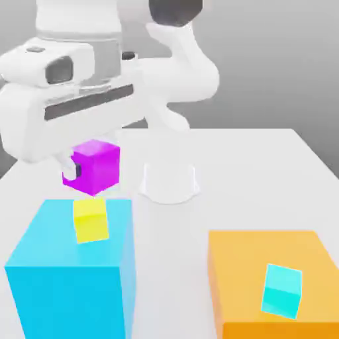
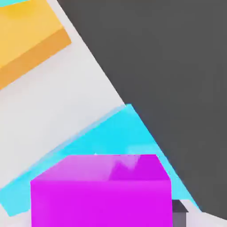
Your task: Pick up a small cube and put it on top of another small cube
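The small magenta cube (image 1: 96, 167) hangs in the air under the hand, with my gripper (image 1: 93, 171) shut on it. Directly below it, a short gap apart, the small yellow cube (image 1: 91, 220) rests on the top face of a big cyan-blue block (image 1: 66, 278). In the hand view the magenta cube (image 2: 102, 190) sits close up between the jaws, with a grey finger (image 2: 179, 213) at its side. Behind it shows the cyan-blue block's top (image 2: 126, 133). The magenta cube hides the yellow cube in the hand view.
A big orange block (image 1: 251, 265) stands at the exterior view's right, with a small cyan cube (image 1: 283, 290) on it. The arm's white base (image 1: 169, 182) stands behind on the white table (image 1: 265, 172). The orange block (image 2: 26, 40) also appears in the hand view.
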Controlling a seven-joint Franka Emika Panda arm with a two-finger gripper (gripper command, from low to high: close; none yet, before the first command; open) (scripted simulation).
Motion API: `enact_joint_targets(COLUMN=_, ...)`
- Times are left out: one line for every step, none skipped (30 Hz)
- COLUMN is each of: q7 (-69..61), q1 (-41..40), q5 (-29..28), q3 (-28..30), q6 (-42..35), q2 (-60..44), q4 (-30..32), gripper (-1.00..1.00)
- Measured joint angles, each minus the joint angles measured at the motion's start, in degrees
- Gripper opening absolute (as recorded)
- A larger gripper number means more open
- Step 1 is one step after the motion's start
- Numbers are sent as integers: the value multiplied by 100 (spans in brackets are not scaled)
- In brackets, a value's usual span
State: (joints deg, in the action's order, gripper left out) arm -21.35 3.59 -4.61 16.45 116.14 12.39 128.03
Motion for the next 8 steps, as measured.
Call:
enact_joint_targets(q7=-63, q1=3, q5=42, q3=22, q6=146, q2=-21, q4=135, gripper=-100)
enact_joint_targets(q7=-104, q1=4, q5=74, q3=41, q6=341, q2=-82, q4=276, gripper=-100)
enact_joint_targets(q7=-134, q1=2, q5=100, q3=57, q6=560, q2=-162, q4=420, gripper=-100)
enact_joint_targets(q7=-159, q1=2, q5=122, q3=76, q6=794, q2=-252, q4=566, gripper=-100)
enact_joint_targets(q7=-171, q1=0, q5=134, q3=84, q6=912, q2=-298, q4=640, gripper=100)
enact_joint_targets(q7=-171, q1=0, q5=134, q3=84, q6=912, q2=-298, q4=640, gripper=100)
enact_joint_targets(q7=-171, q1=0, q5=134, q3=84, q6=912, q2=-298, q4=640, gripper=100)
enact_joint_targets(q7=-171, q1=0, q5=134, q3=84, q6=912, q2=-298, q4=640, gripper=100)
